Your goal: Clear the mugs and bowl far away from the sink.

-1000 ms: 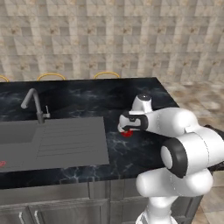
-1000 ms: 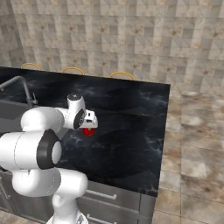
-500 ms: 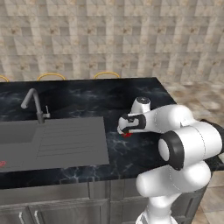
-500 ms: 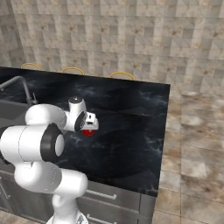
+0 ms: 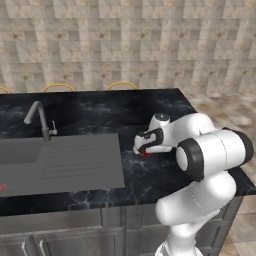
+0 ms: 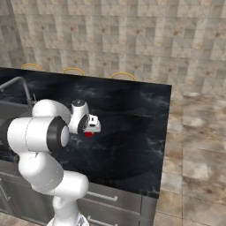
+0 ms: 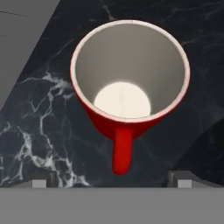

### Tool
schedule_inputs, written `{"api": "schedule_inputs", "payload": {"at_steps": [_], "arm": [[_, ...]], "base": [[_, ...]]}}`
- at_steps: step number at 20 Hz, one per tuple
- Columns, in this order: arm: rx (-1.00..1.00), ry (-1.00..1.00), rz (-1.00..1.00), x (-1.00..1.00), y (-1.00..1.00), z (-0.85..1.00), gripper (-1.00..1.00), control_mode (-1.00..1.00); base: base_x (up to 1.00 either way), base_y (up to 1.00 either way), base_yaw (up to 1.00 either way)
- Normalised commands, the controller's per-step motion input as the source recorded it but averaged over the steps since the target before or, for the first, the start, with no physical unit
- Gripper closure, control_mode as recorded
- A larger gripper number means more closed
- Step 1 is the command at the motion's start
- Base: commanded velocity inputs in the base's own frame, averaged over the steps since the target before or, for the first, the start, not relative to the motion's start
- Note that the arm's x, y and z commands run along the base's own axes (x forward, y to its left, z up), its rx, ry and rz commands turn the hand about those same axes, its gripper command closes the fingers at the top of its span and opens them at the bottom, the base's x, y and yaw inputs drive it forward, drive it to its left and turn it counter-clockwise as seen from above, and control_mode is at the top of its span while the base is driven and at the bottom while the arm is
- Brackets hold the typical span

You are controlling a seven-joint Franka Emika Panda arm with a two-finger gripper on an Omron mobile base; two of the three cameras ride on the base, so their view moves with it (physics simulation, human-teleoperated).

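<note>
Fingers [image 7: 112,180] stand wide apart at the bottom of the hand view, gripping nothing, straddling the red mug [image 7: 130,83], probably to close on it. Left base view: mug [image 5: 145,154] mid-frame on the table [image 5: 165,107], near the sink [image 5: 55,162]. Right base view: mug [image 6: 88,133] left of centre.

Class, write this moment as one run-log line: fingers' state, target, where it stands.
fingers: open, above mug | target: red mug, upright, handle toward fingers | location: dark counter, right of sink

Glossy red mug [image 7: 130,87], matt white inside; polished black marble counter [image 7: 39,144]; matt grey sink [image 5: 60,162].
</note>
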Motion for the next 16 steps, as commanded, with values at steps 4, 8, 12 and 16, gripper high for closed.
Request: {"api": "schedule_inputs", "payload": {"at_steps": [4,8,12,16], "arm": [[0.00,0.00,0.00,0.21,-0.01,-0.07,-1.00,-1.00],[0.00,0.00,0.00,0.27,0.00,-0.09,-1.00,-1.00],[0.00,0.00,0.00,0.21,0.00,-0.11,-1.00,-1.00],[0.00,0.00,0.00,0.02,-0.02,-0.11,1.00,-1.00]], "base": [[0.00,0.00,0.00],[0.00,0.00,0.00],[0.00,0.00,0.00],[0.00,0.00,0.00]]}}
